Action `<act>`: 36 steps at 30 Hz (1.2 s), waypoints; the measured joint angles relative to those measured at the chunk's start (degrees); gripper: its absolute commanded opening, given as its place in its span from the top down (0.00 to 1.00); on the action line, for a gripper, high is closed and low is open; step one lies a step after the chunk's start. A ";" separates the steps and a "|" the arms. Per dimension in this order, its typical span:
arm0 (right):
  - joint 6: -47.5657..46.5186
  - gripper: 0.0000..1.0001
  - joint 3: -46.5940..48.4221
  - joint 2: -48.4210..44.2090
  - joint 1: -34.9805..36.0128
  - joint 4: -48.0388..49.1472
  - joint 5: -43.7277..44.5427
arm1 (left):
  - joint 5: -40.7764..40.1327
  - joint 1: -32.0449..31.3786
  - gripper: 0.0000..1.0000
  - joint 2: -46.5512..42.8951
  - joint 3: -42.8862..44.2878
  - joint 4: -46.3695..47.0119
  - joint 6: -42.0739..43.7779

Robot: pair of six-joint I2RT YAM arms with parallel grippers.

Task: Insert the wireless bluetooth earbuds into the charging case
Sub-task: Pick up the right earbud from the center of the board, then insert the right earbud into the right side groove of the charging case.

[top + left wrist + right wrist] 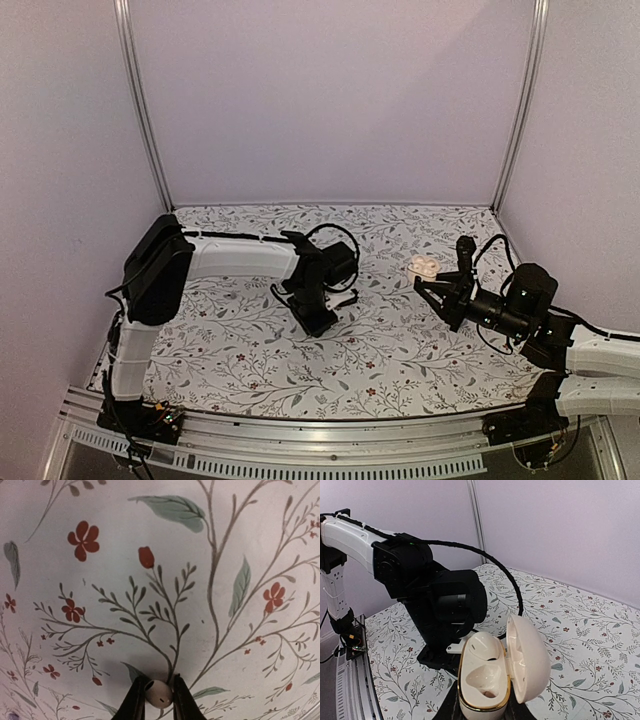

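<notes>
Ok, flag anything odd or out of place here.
Nothing stands out. The right end effector holds the charging case upright, lid open, one well empty; the left end effector pinches one earbud at the floral mat.

pale oval earbud pinched in left hand, cream gold-rimmed charging case upright, lid hinged open

Top looks down from behind — left wrist hugs the floral cloth, right wrist shares the left arm.
</notes>
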 measured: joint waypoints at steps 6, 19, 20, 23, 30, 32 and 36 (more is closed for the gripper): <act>-0.02 0.95 0.00 0.00 -0.02 0.02 0.02 | 3.37 1.97 0.86 -4.35 -5.40 4.79 -0.02; -4.20 0.98 0.15 1.20 -0.02 2.49 -1.09 | 9.66 3.26 0.89 -24.74 -13.42 22.67 -1.55; -5.07 0.98 0.17 1.55 -0.02 3.39 -1.40 | 10.47 3.26 0.89 -26.51 -14.16 24.63 -1.88; -7.76 0.99 0.17 2.89 -0.02 6.91 -2.43 | 13.00 3.26 0.89 -32.15 -18.10 31.69 -2.89; -14.10 1.00 0.57 8.22 0.35 16.37 -3.41 | 18.14 3.23 0.90 -40.35 -23.08 44.63 -5.92; -16.22 1.00 0.63 9.84 1.20 18.29 -2.89 | 19.41 3.23 0.90 -41.40 -23.98 47.89 -6.95; -21.05 1.00 1.01 12.92 3.48 21.88 -0.17 | 21.49 2.80 0.90 -42.60 -26.49 54.60 -9.16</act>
